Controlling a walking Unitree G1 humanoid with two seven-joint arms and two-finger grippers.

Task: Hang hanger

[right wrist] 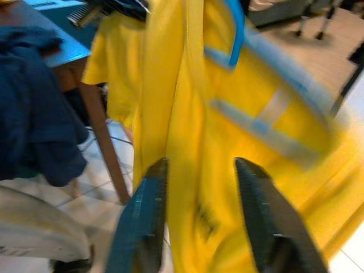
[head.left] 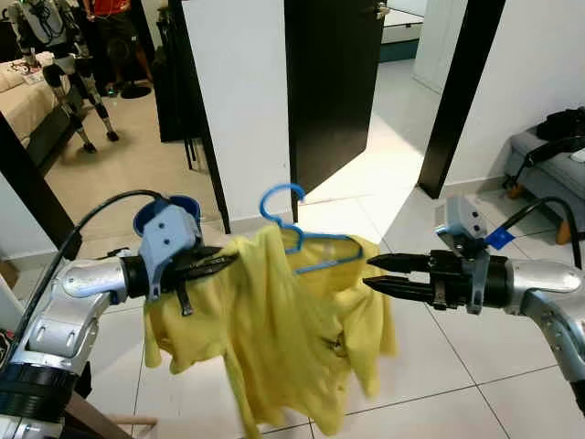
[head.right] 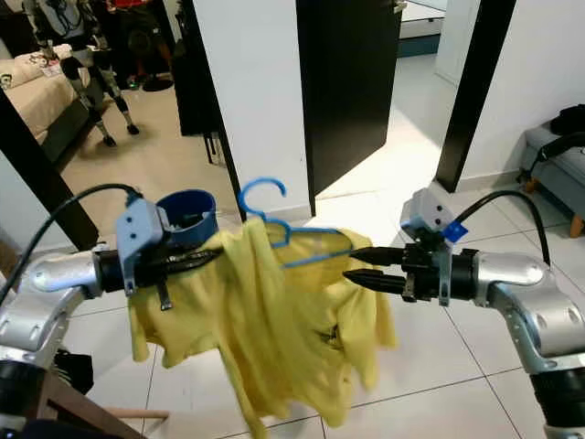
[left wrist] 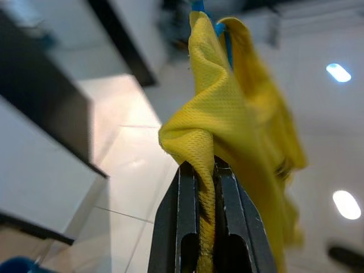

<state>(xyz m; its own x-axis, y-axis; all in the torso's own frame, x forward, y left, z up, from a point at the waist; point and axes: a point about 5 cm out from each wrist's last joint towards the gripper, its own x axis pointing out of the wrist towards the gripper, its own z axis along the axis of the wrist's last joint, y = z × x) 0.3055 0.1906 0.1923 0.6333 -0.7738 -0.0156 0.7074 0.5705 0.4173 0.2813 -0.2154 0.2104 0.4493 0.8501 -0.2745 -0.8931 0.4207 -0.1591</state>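
Note:
A yellow shirt hangs in the air on a blue hanger, whose hook points up. My left gripper is shut on the shirt's left shoulder; in the left wrist view the yellow cloth is pinched between the black fingers. My right gripper is open, its tips just beside the shirt's right shoulder and the hanger's right end. The right wrist view looks past the two spread fingers at the blurred shirt and the hanger's bar.
A white wall panel and an open dark door stand ahead, with white tiled floor below. A grey sofa is at the right, a bed at far left. A wooden table leg is near the shirt.

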